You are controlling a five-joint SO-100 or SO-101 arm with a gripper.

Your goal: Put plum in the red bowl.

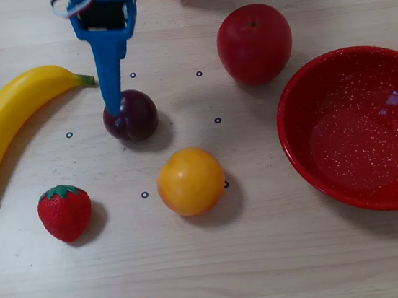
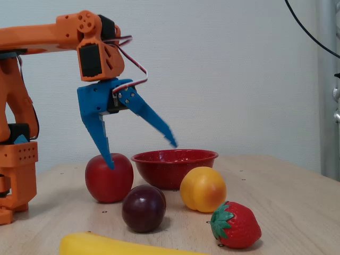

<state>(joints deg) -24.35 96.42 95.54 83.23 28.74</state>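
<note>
The plum (image 1: 134,118) (image 2: 143,208) is a small dark purple fruit lying on the wooden table, left of centre in the overhead view. My blue gripper (image 1: 112,94) (image 2: 142,154) hangs over the plum's upper-left edge in the overhead view. The fixed view shows it open wide and well above the table, with nothing between its fingers and the plum below and apart from it. The red bowl (image 1: 303,107) (image 2: 175,159), speckled white, stands empty at the right of the overhead view.
A red apple (image 1: 254,44) (image 2: 109,178) sits between arm base and bowl. An orange fruit (image 1: 191,181) (image 2: 203,189) lies just below-right of the plum. A strawberry (image 1: 65,212) (image 2: 235,224) and a banana (image 1: 13,117) (image 2: 117,245) lie to the left.
</note>
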